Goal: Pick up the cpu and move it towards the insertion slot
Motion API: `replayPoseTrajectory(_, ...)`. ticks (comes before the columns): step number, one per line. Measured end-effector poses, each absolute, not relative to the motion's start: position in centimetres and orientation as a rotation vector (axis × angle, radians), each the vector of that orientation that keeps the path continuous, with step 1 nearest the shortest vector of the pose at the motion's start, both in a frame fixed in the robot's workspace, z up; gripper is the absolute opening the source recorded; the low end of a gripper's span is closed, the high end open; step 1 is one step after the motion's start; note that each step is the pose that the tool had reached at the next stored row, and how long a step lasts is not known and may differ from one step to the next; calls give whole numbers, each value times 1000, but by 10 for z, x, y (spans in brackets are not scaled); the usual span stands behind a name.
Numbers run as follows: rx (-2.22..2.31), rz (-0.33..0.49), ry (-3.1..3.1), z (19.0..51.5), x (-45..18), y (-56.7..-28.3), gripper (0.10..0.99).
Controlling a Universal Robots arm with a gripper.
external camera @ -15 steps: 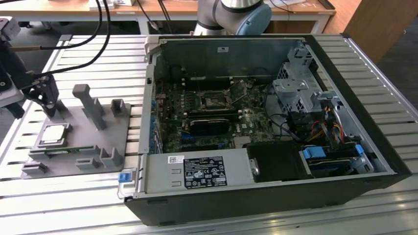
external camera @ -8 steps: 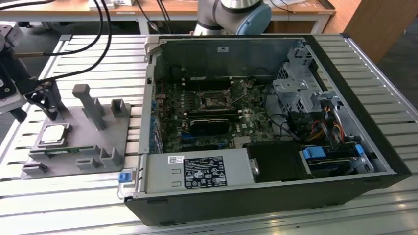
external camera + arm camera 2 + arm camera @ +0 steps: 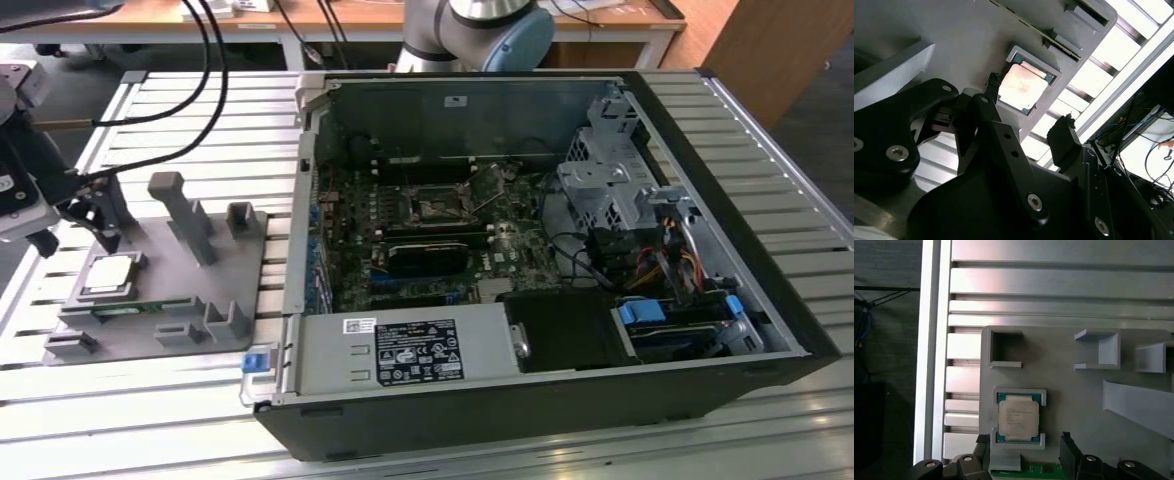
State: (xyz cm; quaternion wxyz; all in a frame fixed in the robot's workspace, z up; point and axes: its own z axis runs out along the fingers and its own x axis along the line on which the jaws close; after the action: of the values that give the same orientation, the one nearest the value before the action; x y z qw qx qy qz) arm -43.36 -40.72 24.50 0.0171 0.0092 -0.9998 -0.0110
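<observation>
At the edge of the grey holder, the chip lies in its recess, well apart from the socket. The gripper hovers above, jaws wide and holding nothing. Pick-up is the step in hand, and it calls for a square descent astride the chip.

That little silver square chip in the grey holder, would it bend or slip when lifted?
Probably stiff: the chip is a flat plate with a metal top. Thin and small, so likely light. The grey holder hugs its edges, so a tilted lift might snag.

Jaws apart — nothing btwn them.
</observation>
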Motion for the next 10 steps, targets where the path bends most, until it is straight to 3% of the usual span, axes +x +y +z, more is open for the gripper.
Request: replayPoseTrajectory(10, 29, -34, -3116, 230, -437, -408, 663)
